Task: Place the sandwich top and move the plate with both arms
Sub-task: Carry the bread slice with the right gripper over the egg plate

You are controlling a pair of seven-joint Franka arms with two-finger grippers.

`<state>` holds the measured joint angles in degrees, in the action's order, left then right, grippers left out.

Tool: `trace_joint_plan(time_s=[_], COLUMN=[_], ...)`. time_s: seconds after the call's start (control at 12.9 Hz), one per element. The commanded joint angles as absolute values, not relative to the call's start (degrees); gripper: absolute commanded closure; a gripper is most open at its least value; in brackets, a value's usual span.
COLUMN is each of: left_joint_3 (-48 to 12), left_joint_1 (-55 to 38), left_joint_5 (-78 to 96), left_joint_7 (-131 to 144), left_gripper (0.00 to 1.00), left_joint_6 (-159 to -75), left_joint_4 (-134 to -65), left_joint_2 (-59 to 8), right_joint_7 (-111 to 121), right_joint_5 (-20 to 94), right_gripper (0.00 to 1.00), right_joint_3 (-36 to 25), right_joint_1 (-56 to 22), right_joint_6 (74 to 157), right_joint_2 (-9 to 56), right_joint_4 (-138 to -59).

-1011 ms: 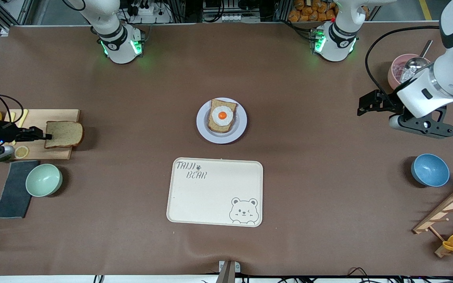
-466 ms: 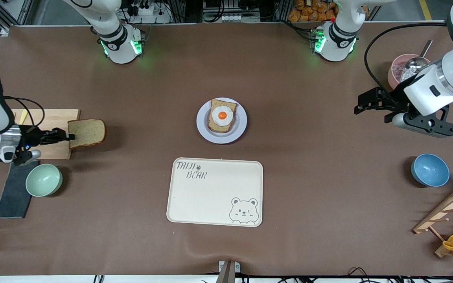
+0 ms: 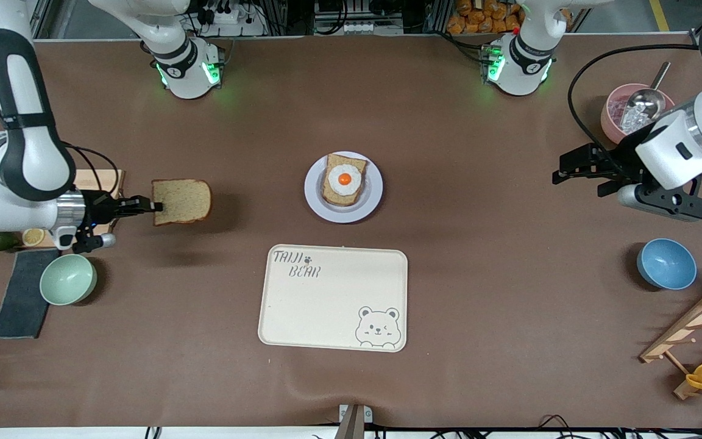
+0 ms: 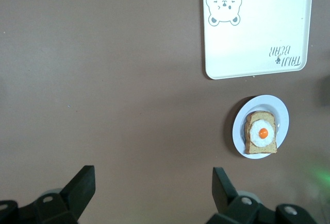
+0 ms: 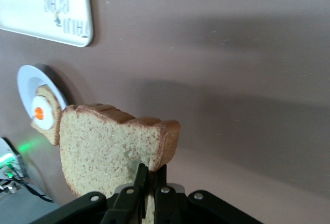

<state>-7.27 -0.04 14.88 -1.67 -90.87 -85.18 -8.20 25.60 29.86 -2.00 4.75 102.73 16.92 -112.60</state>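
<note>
Brown wholemeal sandwich top (image 3: 181, 201), light, soft and crumbly, hangs over bare surface (image 3: 485, 292) pinched at its edge by the clenched right tool (image 3: 150, 206) (gently, judging by no dent), while the waiting left tool (image 3: 561, 172) gapes released, well apart from the round lavender-white plate (image 3: 373, 196).

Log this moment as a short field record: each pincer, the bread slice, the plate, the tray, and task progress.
right pincer: shut on the sandwich top, carried in the air over bare table, between the cutting board and the plate
left pincer: open, empty, waiting over the table at the left arm's end
plate: mid-table, holding an egg-topped slice
tray: nearer the front camera than the plate, nothing on it
progress: top not yet placed; plate not yet moved
</note>
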Motion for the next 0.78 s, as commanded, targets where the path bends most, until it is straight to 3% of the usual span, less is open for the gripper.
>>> trace_joint_plan(time_s=[0.0,0.23,0.47,0.7], left_joint_3=[-7.38,-7.38,-7.38,-7.38], left_joint_1=[0.79,0.97,1.05,2.55], left_joint_5=[16.43,16.61,17.57,22.13], left_joint_7=[-2.55,-2.55,-2.55,-2.55], left_gripper=[0.0,0.0,0.0,0.0], left_joint_6=[-90.62,-90.62,-90.62,-90.62], left_joint_4=[-83.58,-83.58,-83.58,-83.67], left_joint_2=[-8.96,-8.96,-9.58,-9.84], right_joint_7=[24.17,17.69,13.46,6.78], right_joint_5=[35.57,36.91,39.81,41.74], right_gripper=[1.0,1.0,1.0,1.0], right_joint_3=[-2.64,-2.64,-2.64,-2.64], right_joint_1=[1.68,-5.69,-10.53,-18.26], right_joint_6=[104.41,111.34,113.72,122.14], right_joint_2=[12.93,10.38,10.46,11.42], right_joint_4=[-117.94,-122.51,-122.61,-124.71])
